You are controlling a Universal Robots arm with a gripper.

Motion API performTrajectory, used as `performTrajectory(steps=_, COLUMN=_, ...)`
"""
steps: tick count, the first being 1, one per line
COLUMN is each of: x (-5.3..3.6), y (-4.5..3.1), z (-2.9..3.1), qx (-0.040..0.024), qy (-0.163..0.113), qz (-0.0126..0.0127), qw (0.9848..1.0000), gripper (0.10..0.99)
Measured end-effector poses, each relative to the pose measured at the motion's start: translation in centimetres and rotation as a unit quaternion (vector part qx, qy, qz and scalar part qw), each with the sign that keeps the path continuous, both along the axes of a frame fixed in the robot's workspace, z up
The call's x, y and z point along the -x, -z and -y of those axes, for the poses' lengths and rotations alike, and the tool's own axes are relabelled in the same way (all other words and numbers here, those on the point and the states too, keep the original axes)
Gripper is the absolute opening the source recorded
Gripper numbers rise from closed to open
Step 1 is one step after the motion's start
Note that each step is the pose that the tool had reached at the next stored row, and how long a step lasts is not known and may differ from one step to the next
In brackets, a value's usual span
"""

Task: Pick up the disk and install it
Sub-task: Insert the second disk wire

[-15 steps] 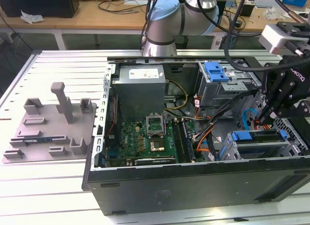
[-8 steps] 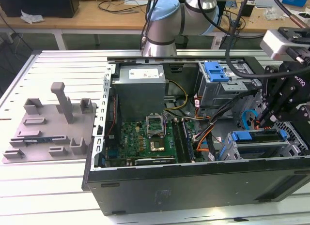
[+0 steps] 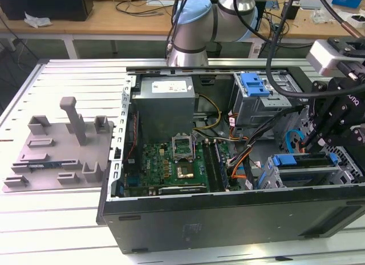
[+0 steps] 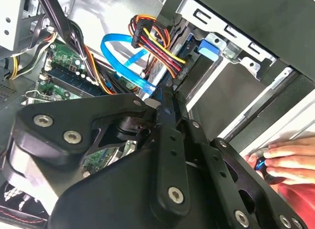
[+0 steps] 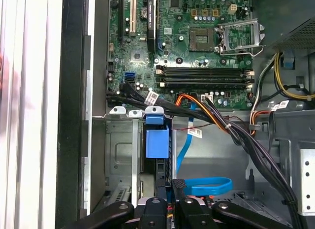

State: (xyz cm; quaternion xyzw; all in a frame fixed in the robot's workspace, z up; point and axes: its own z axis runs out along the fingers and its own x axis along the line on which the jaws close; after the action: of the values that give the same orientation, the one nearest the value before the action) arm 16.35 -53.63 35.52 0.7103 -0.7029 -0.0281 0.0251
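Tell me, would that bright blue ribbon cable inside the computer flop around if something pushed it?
Probably yes. The blue cable lies in a loose curl in the first wrist view and arcs freely in the second wrist view, so it looks thin and bendy. It likely weighs little. It would probably spring aside rather than resist, though its plugged ends may hold it.
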Motion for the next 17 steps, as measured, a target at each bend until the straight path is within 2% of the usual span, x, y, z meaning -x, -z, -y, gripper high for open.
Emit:
performTrajectory(steps=10, x=-0.01, y=0.23, z=0.03, qx=-0.0004, qy=0.001, qz=0.0, qw=1.0, gripper=0.165)
performTrajectory(steps=17, x=-0.02, y=0.3, z=0.27, qx=-0.0003, qy=0.001, qz=0.0, qw=1.0, gripper=0.165)
